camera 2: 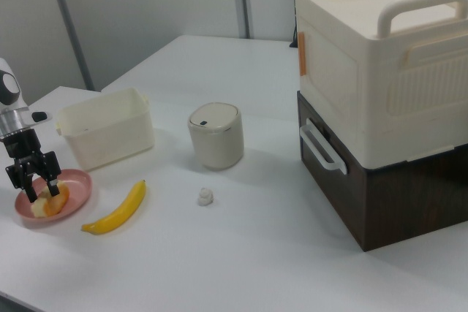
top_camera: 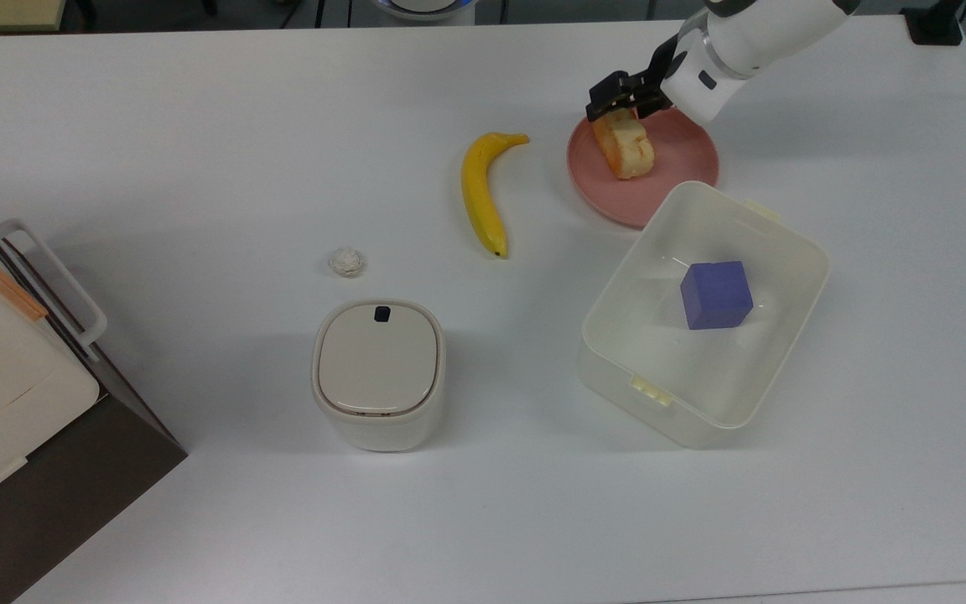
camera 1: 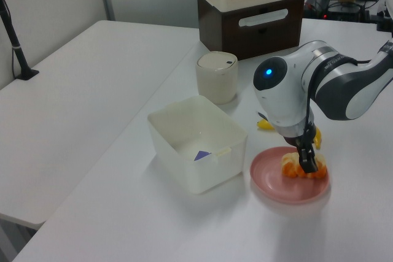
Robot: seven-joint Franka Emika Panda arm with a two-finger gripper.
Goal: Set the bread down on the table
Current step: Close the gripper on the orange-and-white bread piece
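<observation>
Lidded canister: a squat cream plastic canister with a rounded-square lid [top_camera: 378, 373] stands nearest in the top view, by itself on the large white matte counter [top_camera: 198, 151].
Storage stack: a cream plastic crate on a dark brown box [camera 2: 380, 100] sits at the counter's edge, at the top view's left.
Open tub: a translucent white rectangular plastic tub [top_camera: 705, 315] holds a purple-blue cube [top_camera: 716, 294] – the tub's far corner overlaps the plate's near edge in the top view.
Paper ball: a tiny crumpled white ball of paper [top_camera: 346, 262] lies just beyond the canister, apart from it.
Banana: a long yellow banana [top_camera: 483, 191] lies flat on the counter, between the paper ball and the plate, touching neither.
Plate: a round pink plate [top_camera: 676, 159] rests on the counter at the far side.
Bread: the chunky pale cream piece of bread with orange-brown crust patches [top_camera: 624, 146] lies on the pink plate, toward the top view's left side of it – not on the bare counter.
End effector: the black two-finger end effector [top_camera: 620, 94] on the white arm is down at the bread's far end; its fingers straddle that end, one on each side, but I cannot tell whether they press on it or stand just clear.
</observation>
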